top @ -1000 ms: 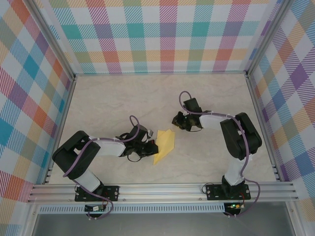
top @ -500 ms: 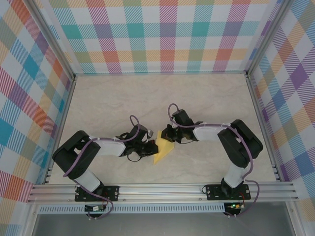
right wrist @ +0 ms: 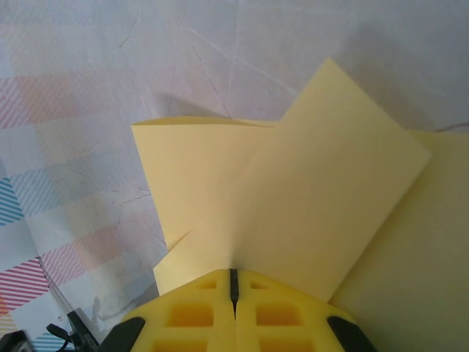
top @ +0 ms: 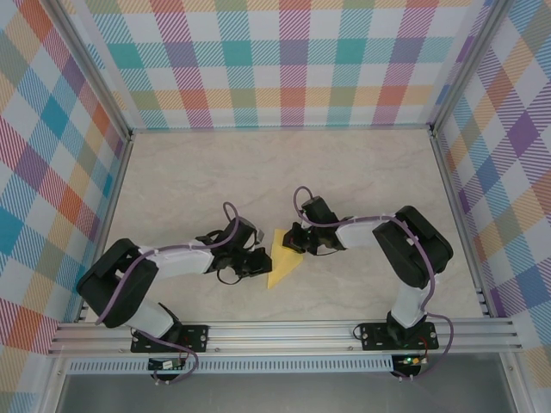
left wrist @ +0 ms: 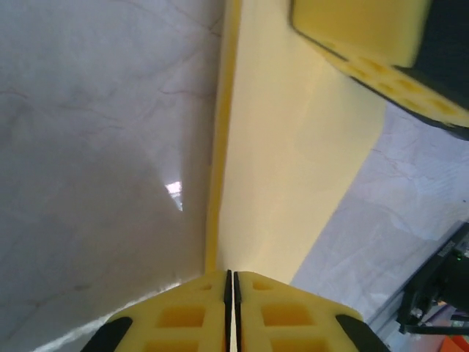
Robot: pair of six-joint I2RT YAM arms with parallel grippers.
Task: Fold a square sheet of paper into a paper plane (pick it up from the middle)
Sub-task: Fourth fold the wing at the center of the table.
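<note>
The pale-yellow sheet of paper (top: 281,258), folded into a narrow pointed shape, lies on the table between the two arms. My left gripper (top: 261,263) has let go of its left edge, and the nearly closed yellow pads (left wrist: 183,315) hang just above the paper with nothing between them. My right gripper (top: 296,243) is shut on the paper's upper right side. In the right wrist view a folded flap (right wrist: 315,198) rises from the closed pads (right wrist: 190,315) over a lower layer (right wrist: 183,161). The right gripper's yellow finger (left wrist: 366,44) sits at the top right of the left wrist view.
The pale marbled table (top: 215,172) is walled by checked panels on three sides. An aluminium rail (top: 284,334) carrying both arm bases runs along the near edge. Purple cables loop over both arms near the paper.
My right gripper has swung left from beside the paper onto its upper right edge and shut on it. The paper now looks narrower and more pointed. The left gripper let go and drew back a little to the left.
</note>
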